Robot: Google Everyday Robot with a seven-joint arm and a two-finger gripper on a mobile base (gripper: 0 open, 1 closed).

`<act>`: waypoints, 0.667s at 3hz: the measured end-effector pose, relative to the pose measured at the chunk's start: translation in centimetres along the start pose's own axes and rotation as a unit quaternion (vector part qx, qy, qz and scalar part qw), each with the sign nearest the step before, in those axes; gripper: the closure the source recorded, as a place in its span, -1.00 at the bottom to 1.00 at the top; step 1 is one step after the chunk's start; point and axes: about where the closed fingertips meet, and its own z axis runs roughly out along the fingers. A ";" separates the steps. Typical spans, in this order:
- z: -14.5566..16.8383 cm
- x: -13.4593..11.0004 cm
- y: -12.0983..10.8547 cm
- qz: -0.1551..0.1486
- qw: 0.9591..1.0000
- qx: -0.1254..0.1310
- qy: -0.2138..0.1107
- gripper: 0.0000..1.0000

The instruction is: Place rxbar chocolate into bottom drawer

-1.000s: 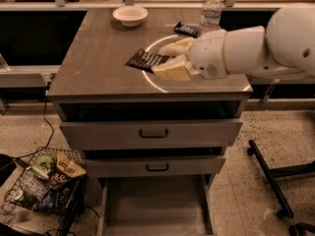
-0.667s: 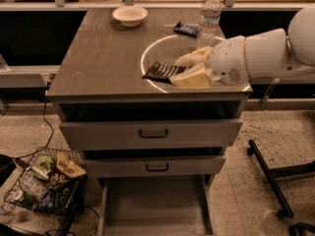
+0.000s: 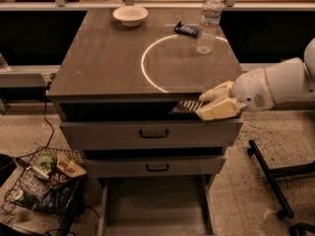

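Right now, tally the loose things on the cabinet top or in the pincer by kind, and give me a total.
Snack bars: 2, the rxbar chocolate gripped in the pincer at the front edge of the cabinet, and a dark blue bar at the back.
Bowls: 1, a white bowl.
Bottles: 1, a water bottle.
Total: 4.

A single camera looks from high in front of the bench (image 3: 98,68). It is tilted down, faces the far side, and stands at middling range. The bench top, the drawers (image 3: 153,132) and the near floor (image 3: 246,191) all fit in view. The tool (image 3: 203,106), clamped on the bar (image 3: 186,106), sits at the right by the bench's near edge.
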 end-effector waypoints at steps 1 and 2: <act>0.7 4.1 -1.0 0.054 0.998 0.010 0.031 1.00; 0.7 4.1 -1.0 0.054 0.998 0.010 0.031 1.00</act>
